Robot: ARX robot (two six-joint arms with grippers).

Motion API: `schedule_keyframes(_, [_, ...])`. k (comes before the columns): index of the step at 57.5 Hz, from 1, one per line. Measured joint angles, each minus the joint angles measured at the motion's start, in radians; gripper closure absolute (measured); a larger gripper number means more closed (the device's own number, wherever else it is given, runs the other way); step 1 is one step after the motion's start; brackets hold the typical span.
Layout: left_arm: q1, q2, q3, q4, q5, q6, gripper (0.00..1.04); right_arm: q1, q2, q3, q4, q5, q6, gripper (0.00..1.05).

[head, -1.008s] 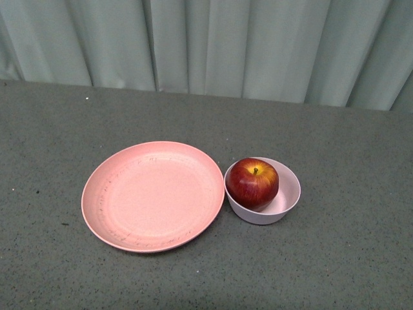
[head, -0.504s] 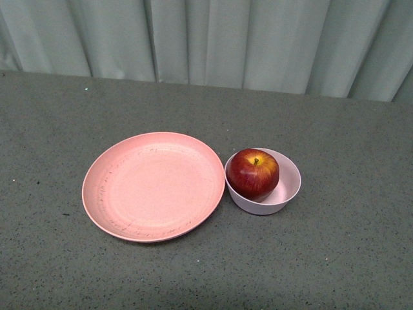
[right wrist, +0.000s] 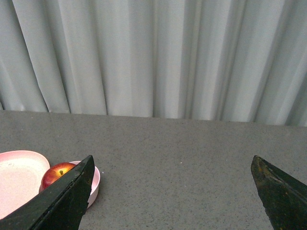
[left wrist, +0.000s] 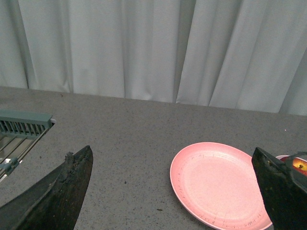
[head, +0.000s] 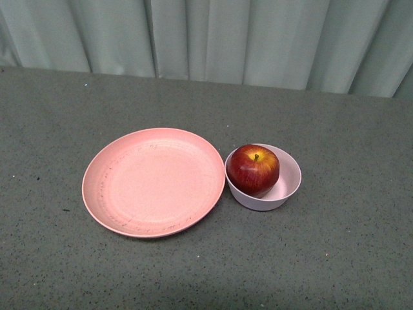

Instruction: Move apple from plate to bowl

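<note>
The left gripper hangs above the table with its two dark fingers spread wide and nothing between them; the right gripper is the same, fingers far apart and empty; neither arm shows in the front view.

Out from there, the apple sits in the bowl, stem up with a yellow patch around it, leaning toward the bowl's left side and rising well above its rim; the bowl is small and pale pink, standing to the right of the plate with the two rims touching or all but touching; the plate is wide, salmon-pink, faintly speckled, and bare.

Both rest on a grey-green speckled table; a pale pleated curtain hangs along its far edge; in the left wrist view a green slatted rack shows at the table's left side, well apart from the plate.
</note>
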Motion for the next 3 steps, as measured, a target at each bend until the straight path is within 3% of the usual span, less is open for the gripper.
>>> schedule_keyframes(3, [0.0,0.0,0.0,0.0,0.0,0.0,0.07,0.0,0.0,0.0,0.0,0.0,0.0,0.09])
